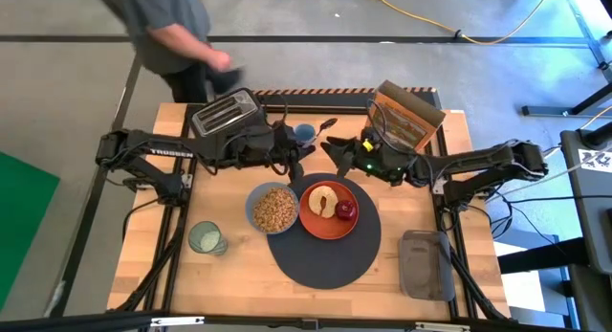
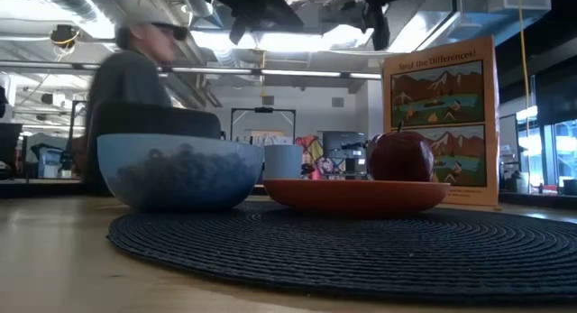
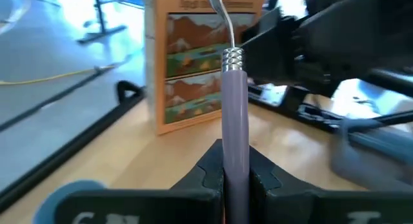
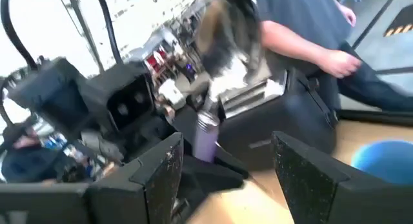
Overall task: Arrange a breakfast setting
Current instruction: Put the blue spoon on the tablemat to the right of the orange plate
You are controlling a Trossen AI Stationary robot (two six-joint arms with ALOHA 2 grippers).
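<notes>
Passing the spoon point(image 3: 233, 108) from one arm to the other, above the tabletop point(image 1: 229, 275) behind the orange plate point(image 1: 320, 222), appears to be the step in hand. The chief risk is a dropped spoon: should the left fingers let go before the right ones have closed, the spoon would fall toward the plate and could strike the red apple point(image 1: 345, 210) or the bagel half point(image 1: 324, 199) lying on it. A second risk is a collision, since the two wrists stand very near each other behind the plate. A person point(image 1: 167, 31) moves beyond the black toaster point(image 1: 225, 112), which stands behind and to the left of the plate; that is worth watching.

Left gripper point(image 3: 233, 175): fingers point(image 3: 205, 172) closed on the spoon's lilac handle, which stands upright between them, its metal neck and bowl rising above. Right gripper point(image 4: 226, 162): fingers point(image 4: 161, 172) spread wide, holding nothing, aimed at the spoon from just beside it; whether they already flank the handle cannot be told.

Set in place: the plate on the dark-grey mat point(image 1: 320, 260); the blue bowl point(image 1: 273, 210) touching the plate's left side; the green cup point(image 1: 205, 238) well to the left of the plate, off the mat. The cereal box point(image 1: 406, 117) stands behind and right of the plate.
</notes>
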